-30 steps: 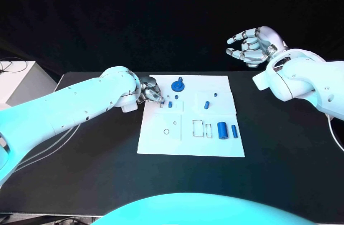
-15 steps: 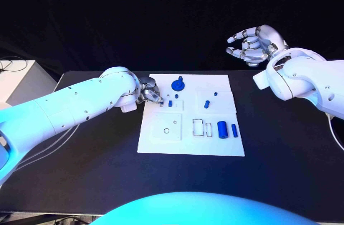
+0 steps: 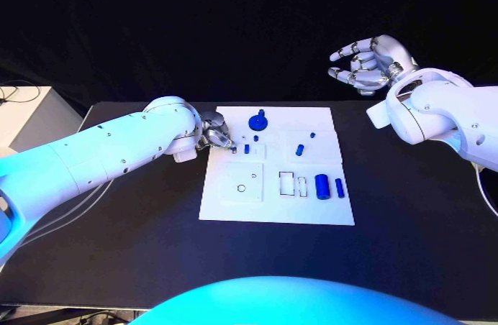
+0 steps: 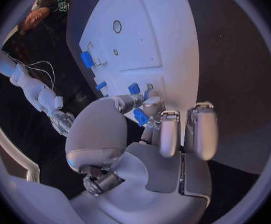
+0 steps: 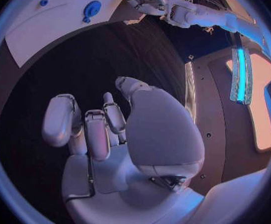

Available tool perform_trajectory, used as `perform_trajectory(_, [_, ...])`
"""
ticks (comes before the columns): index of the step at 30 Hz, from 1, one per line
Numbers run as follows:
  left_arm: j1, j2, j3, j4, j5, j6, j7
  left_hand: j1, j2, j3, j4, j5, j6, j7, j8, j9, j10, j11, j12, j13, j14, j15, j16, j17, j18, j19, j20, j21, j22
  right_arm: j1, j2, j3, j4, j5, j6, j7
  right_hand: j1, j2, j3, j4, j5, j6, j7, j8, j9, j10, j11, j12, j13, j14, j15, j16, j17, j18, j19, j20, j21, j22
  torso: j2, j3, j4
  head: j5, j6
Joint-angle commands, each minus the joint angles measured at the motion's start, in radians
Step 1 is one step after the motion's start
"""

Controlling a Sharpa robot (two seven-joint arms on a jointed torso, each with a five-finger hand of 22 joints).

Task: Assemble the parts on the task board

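Head view: the task board (image 3: pixel 241 203) is seen lying mid-desk (image 3: pixel 124 253). The left hand (image 3: pixel 219 137) is lowered onto the board's far left edge; a large blue part (image 3: pixel 323 187) lies near its right side. The right hand (image 3: pixel 368 65) is raised beyond the desk, fingers partly curled, nothing held.
Left wrist view: a small blue part (image 4: pixel 140 117) is pinched in the fingertips (image 4: pixel 152 103) over the board.
Right wrist view: the right hand's fingers (image 5: pixel 58 119) are seen apart, loosely curled, against the black backdrop.
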Motion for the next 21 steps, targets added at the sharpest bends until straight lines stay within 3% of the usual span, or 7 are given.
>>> perform_trajectory(1, [-0.001,0.001,0.0,0.002,-0.002,0.015,0.004,0.004,0.01,0.176,-0.173,0.007,0.0,-0.006,0.004,-0.001,0.006,-0.001,-0.007,-0.001,0.104,-0.008,0.003,0.263,-0.017,0.015,-0.008,0.005,0.074,0.0,0.0,0.0,0.001,-0.008,0.012,0.007,-0.013,0.001,0.003,0.0,0.003,-0.008,-0.002,0.006,-0.001,-0.002,0.0,-0.003,-0.001,0.062,-0.001,-0.005,0.088,0.009,-0.006,-0.001,-0.006,-0.001,0.0,0.0004,-0.0003,0.001,-0.001])
perform_trajectory(21, [-0.002,-0.002,-0.002,0.008,0.001,0.02,0.005,0.004,0.01,0.176,-0.173,0.007,0.0,-0.006,0.004,-0.001,0.006,-0.001,-0.007,-0.001,0.104,-0.008,0.003,0.263,-0.017,0.015,-0.008,0.005,0.074,0.0,0.001,0.0,0.0,-0.008,0.013,0.008,-0.013,0.001,0.003,0.0,0.003,-0.008,-0.002,0.006,-0.001,-0.002,0.0,-0.003,-0.001,0.062,-0.001,-0.005,0.088,0.009,-0.006,-0.001,-0.006,-0.001,0.0,0.0006,-0.0001,0.002,-0.003])
